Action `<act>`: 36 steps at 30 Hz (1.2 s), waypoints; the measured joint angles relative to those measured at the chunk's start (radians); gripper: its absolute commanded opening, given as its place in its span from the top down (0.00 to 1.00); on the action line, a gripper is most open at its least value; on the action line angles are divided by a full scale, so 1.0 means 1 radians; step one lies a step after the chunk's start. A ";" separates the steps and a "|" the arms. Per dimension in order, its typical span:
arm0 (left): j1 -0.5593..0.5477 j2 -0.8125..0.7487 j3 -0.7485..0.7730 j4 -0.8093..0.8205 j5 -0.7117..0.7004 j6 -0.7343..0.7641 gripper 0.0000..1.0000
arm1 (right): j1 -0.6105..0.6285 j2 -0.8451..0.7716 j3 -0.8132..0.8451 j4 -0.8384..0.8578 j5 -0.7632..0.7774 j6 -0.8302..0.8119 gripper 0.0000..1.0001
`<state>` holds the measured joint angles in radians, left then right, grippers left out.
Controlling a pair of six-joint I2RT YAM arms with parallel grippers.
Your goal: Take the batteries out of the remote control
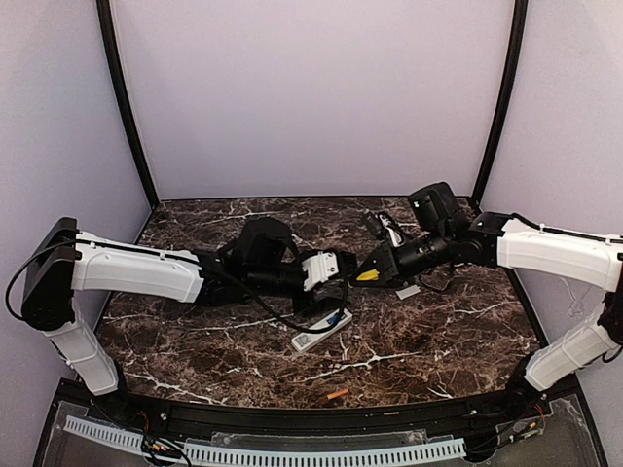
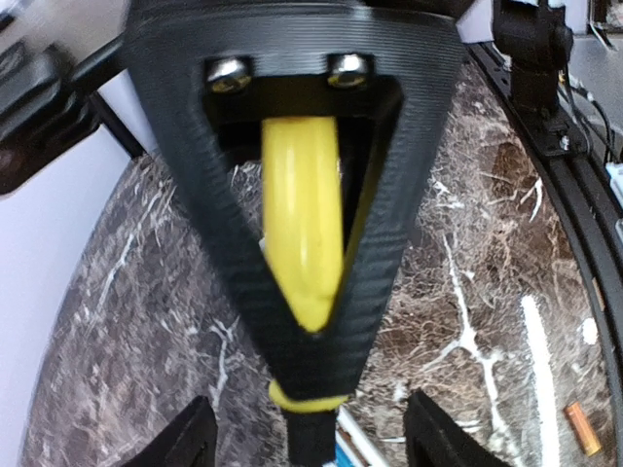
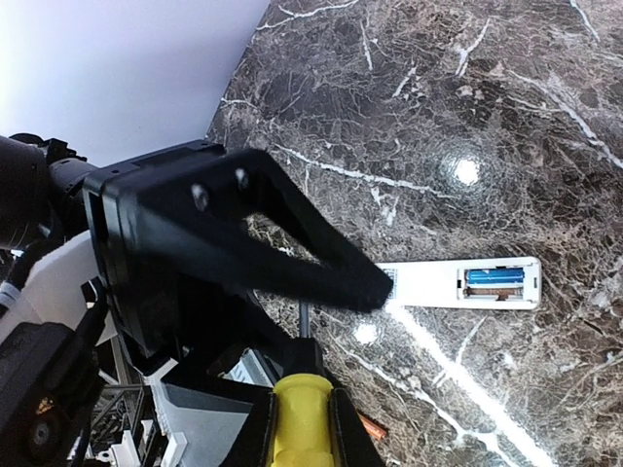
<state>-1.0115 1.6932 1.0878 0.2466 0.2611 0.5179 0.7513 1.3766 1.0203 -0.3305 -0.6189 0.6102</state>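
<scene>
The white remote control (image 1: 319, 333) lies on the marble table with its battery bay open, and the blue battery (image 1: 335, 318) sits in the bay. The right wrist view shows the remote (image 3: 423, 288) and the blue battery (image 3: 496, 279). The orange battery (image 1: 338, 394) lies loose near the front edge and also shows in the right wrist view (image 3: 373, 427). My right gripper (image 1: 378, 265) is shut on the yellow-handled screwdriver (image 3: 302, 420), with the tip pointing toward the remote. My left gripper (image 1: 333, 282) is open well above the table. Its fingers (image 2: 185, 440) straddle the screwdriver's black part (image 2: 313, 438).
The small white cover (image 1: 408, 290) lies on the table under the right arm. Dark frame rails run along the front edge (image 1: 292, 420).
</scene>
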 measured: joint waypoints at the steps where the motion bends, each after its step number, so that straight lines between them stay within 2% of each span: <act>1: 0.000 -0.010 -0.018 0.010 -0.004 0.000 0.23 | -0.003 0.000 0.000 -0.008 0.006 -0.005 1.00; 4: 0.000 -0.039 -0.064 0.026 -0.021 -0.010 0.18 | -0.010 -0.001 0.000 -0.034 0.019 -0.015 1.00; 7: 0.000 -0.064 -0.097 0.036 -0.060 -0.034 0.03 | -0.021 -0.006 0.000 -0.054 0.037 -0.023 1.00; 10: 0.000 -0.085 -0.111 0.031 -0.125 -0.077 0.01 | -0.028 -0.016 0.000 -0.074 0.057 -0.026 1.00; 15: 0.014 -0.124 -0.134 -0.005 -0.225 -0.179 0.02 | -0.032 -0.027 -0.003 -0.089 0.090 -0.025 1.00; 18: 0.033 -0.134 -0.141 -0.064 -0.252 -0.250 0.10 | -0.033 -0.031 -0.008 -0.093 0.116 -0.023 1.00; 24: 0.074 -0.110 -0.140 -0.230 -0.199 -0.368 0.13 | -0.037 -0.038 -0.014 -0.129 0.183 -0.006 1.00; 36: 0.071 -0.010 -0.093 -0.375 -0.100 -0.480 0.20 | -0.039 -0.048 -0.033 -0.150 0.250 0.002 1.00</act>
<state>-0.9409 1.6829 0.9943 -0.1287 0.1616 0.0383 0.7120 1.3289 0.9874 -0.4805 -0.3687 0.6117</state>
